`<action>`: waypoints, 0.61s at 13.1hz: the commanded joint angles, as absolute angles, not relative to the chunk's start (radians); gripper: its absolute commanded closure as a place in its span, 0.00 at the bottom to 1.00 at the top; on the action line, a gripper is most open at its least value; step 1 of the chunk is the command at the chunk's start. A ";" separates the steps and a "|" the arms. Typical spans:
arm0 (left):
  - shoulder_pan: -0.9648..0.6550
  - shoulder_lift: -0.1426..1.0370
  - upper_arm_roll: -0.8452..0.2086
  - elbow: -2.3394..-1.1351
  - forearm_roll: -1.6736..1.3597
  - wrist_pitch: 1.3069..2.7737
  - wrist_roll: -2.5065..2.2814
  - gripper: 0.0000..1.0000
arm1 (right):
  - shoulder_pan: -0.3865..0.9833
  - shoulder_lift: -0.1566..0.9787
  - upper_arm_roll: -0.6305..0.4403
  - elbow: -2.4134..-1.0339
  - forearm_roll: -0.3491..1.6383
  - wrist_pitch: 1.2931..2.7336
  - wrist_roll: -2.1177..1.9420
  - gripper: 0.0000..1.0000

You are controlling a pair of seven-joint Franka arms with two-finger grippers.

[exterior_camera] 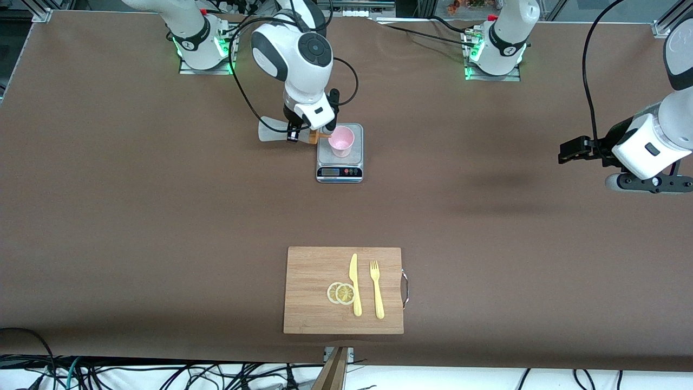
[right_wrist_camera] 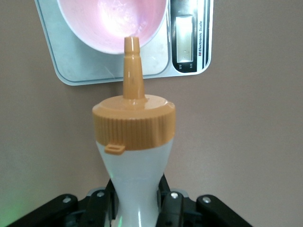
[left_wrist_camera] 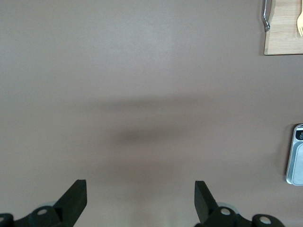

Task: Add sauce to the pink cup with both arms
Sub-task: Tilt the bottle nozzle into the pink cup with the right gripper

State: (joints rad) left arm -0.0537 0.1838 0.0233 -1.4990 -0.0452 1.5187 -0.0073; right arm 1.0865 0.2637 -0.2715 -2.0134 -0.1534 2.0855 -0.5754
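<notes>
Where the worktop lay nearest the front camera, a board carried two lemon slices, a knife and a fork, laid side by side, with the knife touching one slice and the fork just beside the knife toward the left arm's end. A metal handle was fixed to the board's edge on that same end.

Farther from the camera, near the middle of the worktop, a scale sat with its display turned toward the camera, and the cup stood upright on its platform. The right end effector hung beside the scale, on the right arm's side, its fingers clamped tight on the body of the bottle. That bottle was held tipped nearly level, its base pointing toward the right arm's end of the worktop and its orange nozzle reaching to the cup's rim. In the right wrist view the nozzle's tip overlapped the pink rim, and the cup's inside looked pale and glossy.

Well apart, over bare worktop toward the left arm's end, the left end effector waited with its fingers spread wide and nothing between them.
</notes>
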 commanded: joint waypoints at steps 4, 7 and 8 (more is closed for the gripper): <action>-0.052 0.199 0.025 -1.468 -0.061 1.502 0.017 0.00 | 1.086 0.204 -0.278 -2.080 -0.074 2.190 -0.598 0.75; -0.052 0.199 0.025 -1.468 -0.061 1.502 0.017 0.00 | 1.086 0.198 -0.302 -2.080 -0.011 2.204 -0.645 0.75; -0.052 0.199 0.025 -1.468 -0.061 1.502 0.017 0.00 | 1.085 0.187 -0.323 -2.082 0.044 2.206 -0.700 0.75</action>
State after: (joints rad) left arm -0.0538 0.1838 0.0233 -1.4989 -0.0462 1.5187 -0.0073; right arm 1.0867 0.2399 -0.2927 -2.0454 -0.0284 2.1889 -0.6151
